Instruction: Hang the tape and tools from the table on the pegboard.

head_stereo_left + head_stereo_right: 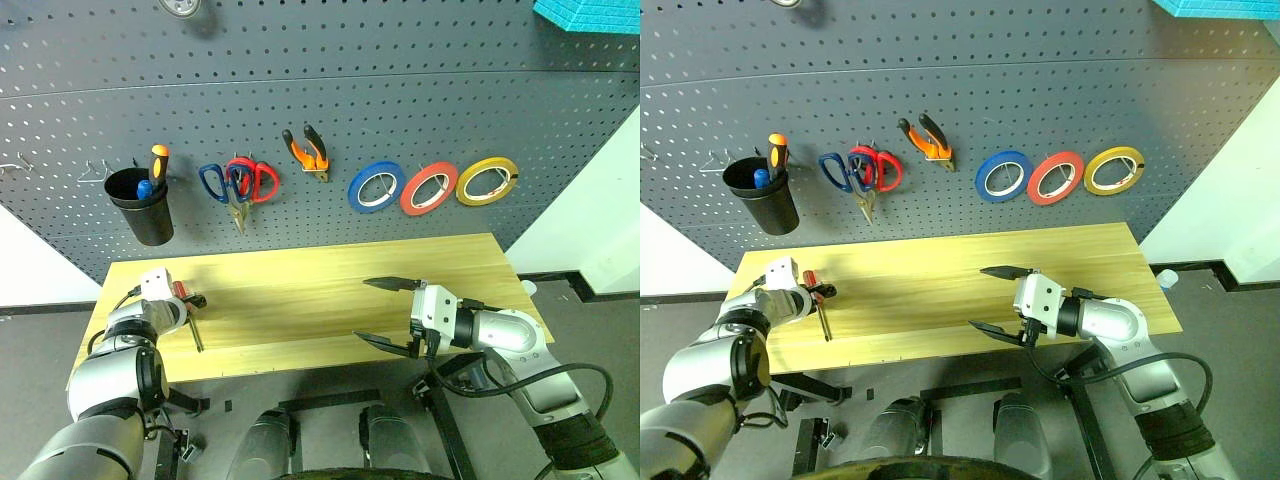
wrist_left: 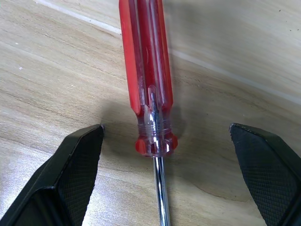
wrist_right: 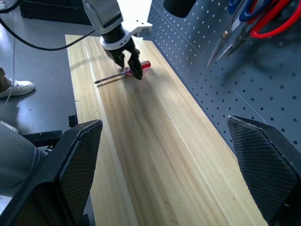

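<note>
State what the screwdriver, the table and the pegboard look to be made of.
Screwdriver: handle looks like clear red plastic, since light passes through it and the shank shows inside; the shaft is shiny, probably polished steel.
Table: pale wood grain with a smooth finish; solid wood or laminate, cannot tell.
Pegboard: matt dark grey with an even grid of holes, probably painted sheet metal.

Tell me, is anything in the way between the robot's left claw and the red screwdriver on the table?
Nothing visible is. The left gripper is open right over the red screwdriver, one finger on each side of its handle, with only bare table around it.
</note>
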{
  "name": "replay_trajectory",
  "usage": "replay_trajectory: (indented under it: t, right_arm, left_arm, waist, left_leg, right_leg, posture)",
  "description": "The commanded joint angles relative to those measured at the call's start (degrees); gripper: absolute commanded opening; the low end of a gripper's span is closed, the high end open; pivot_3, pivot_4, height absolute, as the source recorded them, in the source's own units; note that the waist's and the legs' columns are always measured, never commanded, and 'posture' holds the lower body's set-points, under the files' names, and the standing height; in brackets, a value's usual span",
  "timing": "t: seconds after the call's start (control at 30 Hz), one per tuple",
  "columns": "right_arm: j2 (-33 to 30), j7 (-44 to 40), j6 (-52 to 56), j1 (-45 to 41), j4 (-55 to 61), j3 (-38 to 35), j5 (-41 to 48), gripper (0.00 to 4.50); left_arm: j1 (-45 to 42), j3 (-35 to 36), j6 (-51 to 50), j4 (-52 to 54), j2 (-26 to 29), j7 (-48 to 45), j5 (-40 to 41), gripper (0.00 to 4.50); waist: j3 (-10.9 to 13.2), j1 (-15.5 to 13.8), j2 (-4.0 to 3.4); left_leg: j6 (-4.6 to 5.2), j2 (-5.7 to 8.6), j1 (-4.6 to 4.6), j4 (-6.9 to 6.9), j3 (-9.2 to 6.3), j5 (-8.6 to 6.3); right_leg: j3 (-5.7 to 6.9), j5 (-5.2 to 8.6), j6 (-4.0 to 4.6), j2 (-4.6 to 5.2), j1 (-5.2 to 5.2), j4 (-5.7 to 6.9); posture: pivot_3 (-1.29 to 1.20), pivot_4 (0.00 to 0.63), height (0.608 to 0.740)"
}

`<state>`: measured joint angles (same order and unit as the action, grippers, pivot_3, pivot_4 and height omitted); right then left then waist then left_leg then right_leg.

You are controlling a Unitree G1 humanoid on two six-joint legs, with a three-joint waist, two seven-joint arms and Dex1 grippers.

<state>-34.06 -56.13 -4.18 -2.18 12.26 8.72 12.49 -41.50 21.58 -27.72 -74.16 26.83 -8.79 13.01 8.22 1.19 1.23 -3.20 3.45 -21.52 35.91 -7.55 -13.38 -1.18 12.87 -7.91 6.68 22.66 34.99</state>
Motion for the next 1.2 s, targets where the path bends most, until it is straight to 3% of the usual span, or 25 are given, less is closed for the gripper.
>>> replay_trajectory:
  t: [0.03,0.3,0.33,0.4,0.7,0.73,1.0,1.2]
  right_arm:
    - [-1.1,0.1,0.0,1.8,3.6,-1.4,1.2,4.45]
    - [-3.5,0.4,2.2,6.8,8.5,-3.1,2.6,4.45]
    - [-3.6,0.6,2.4,6.9,8.7,-3.2,2.7,4.45]
    - [-3.6,0.7,2.7,7.1,9.0,-3.5,2.8,4.45]
    - [-2.9,1.6,2.6,5.3,7.9,-3.1,2.0,4.45]
    - [-2.8,1.7,2.5,5.0,7.8,-3.0,2.0,4.45]
    - [-0.2,1.7,4.0,-1.0,6.9,-4.9,8.0,4.45]
    - [2.2,2.2,14.9,-8.5,10.5,-9.0,23.8,4.45]
  left_arm:
    - [-1.6,0.3,1.2,-0.1,0.6,0.6,-0.3,4.47]
    - [-1.0,1.0,1.0,-0.5,0.7,1.0,0.4,4.47]
    - [-1.0,1.1,1.0,-0.5,0.7,1.0,0.5,4.3]
    - [-0.9,1.3,1.1,-0.4,0.6,1.1,0.7,3.9]
    - [-1.5,2.2,1.0,0.4,1.2,1.1,0.6,0.83]
    - [-1.5,2.1,0.8,0.7,1.4,0.7,0.5,0.67]
    - [4.5,-0.5,-1.5,10.0,4.5,-7.9,-0.2,0.67]
    - [22.7,2.7,-2.3,41.9,5.1,-18.1,6.8,0.67]
  waist:
    - [0.2,0.0,0.12]
    - [1.5,0.2,0.09]
    - [1.6,0.2,0.05]
    - [1.8,0.4,0.06]
    - [2.2,1.3,0.11]
    - [2.2,1.3,0.13]
    - [2.3,1.6,0.25]
    - [2.2,1.4,0.27]
  left_leg:
    - [0.0,0.0,0.0,0.0,0.0,0.0]
    - [-0.06,-0.01,-0.01,0.0,-0.01,-0.05]
    - [-0.06,-0.02,-0.01,-0.01,-0.01,-0.05]
    - [-0.06,-0.02,-0.01,-0.01,0.0,-0.05]
    - [-0.05,0.0,-0.03,-0.03,-0.01,-0.05]
    - [-0.06,0.0,-0.02,-0.03,-0.01,-0.06]
    - [-0.02,0.0,-0.12,-0.15,0.0,-0.03]
    - [-0.02,-0.17,-0.49,-0.32,-0.02,-0.01]
  right_leg:
    - [0.0,0.0,0.0,0.0,0.0,0.0]
    - [-0.01,0.11,0.11,0.06,0.01,-0.01]
    - [-0.01,0.13,0.14,0.06,0.01,-0.01]
    - [0.0,0.13,0.14,0.07,0.01,-0.01]
    - [0.0,0.13,0.0,0.13,0.01,-0.01]
    - [0.01,0.12,-0.02,0.13,0.01,-0.01]
    - [0.0,0.07,-0.09,0.11,0.17,-0.03]
    - [-0.05,-0.13,0.25,0.08,0.65,-0.03]
  posture:
    - [-0.1,0.139,0.74]
    - [-0.12,0.182,0.74]
    - [-0.12,0.182,0.74]
    - [-0.13,0.188,0.74]
    - [-0.13,0.169,0.74]
    - [-0.13,0.169,0.74]
    - [-0.1,0.128,0.74]
    - [-0.06,0.103,0.74]
